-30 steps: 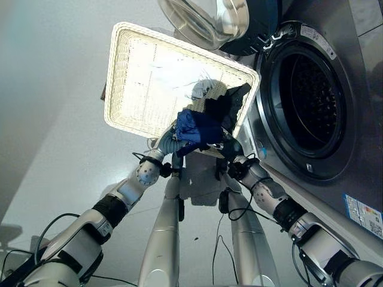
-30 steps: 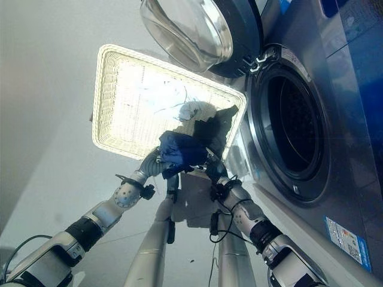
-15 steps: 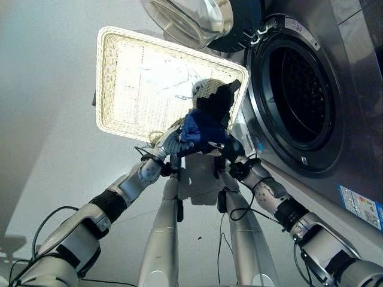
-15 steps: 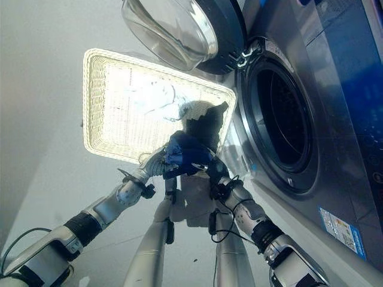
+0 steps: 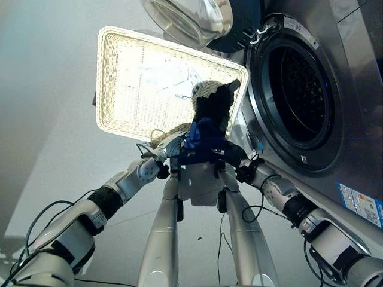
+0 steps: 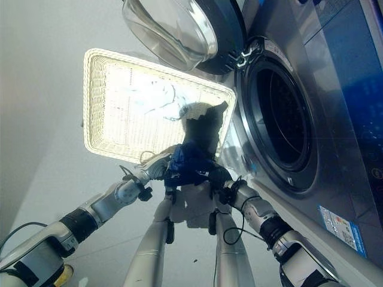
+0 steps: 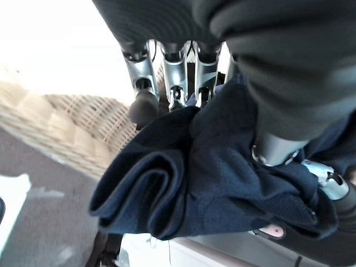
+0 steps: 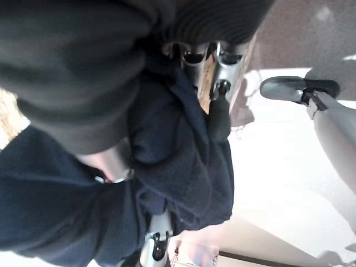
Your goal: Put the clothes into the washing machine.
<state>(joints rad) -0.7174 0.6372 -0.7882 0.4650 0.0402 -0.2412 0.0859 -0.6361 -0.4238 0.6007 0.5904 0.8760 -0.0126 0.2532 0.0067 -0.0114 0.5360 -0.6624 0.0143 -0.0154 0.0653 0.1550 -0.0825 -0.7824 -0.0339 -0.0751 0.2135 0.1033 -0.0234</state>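
Note:
A dark blue garment (image 5: 200, 142) is bunched between my two hands, just above the near rim of the white wicker basket (image 5: 108, 78). My left hand (image 5: 170, 145) has its fingers (image 7: 173, 75) curled into the cloth (image 7: 211, 183) from the left side. My right hand (image 5: 234, 156) grips the same cloth (image 8: 183, 161) from the right, with its fingers (image 8: 219, 105) folded over it. The washing machine's drum opening (image 5: 299, 95) stands open to the right of the basket, beyond my right hand.
The machine's round glass door (image 5: 191, 15) is swung open above the basket's far corner. A pale cloth (image 5: 170, 75) lies inside the basket, and a dark patch (image 5: 215, 104) sits in its right corner. Grey floor spreads to the left.
Both hands have drawn the blue garment a little nearer to me, from over the basket's inside to its near rim. The camera shifted early on.

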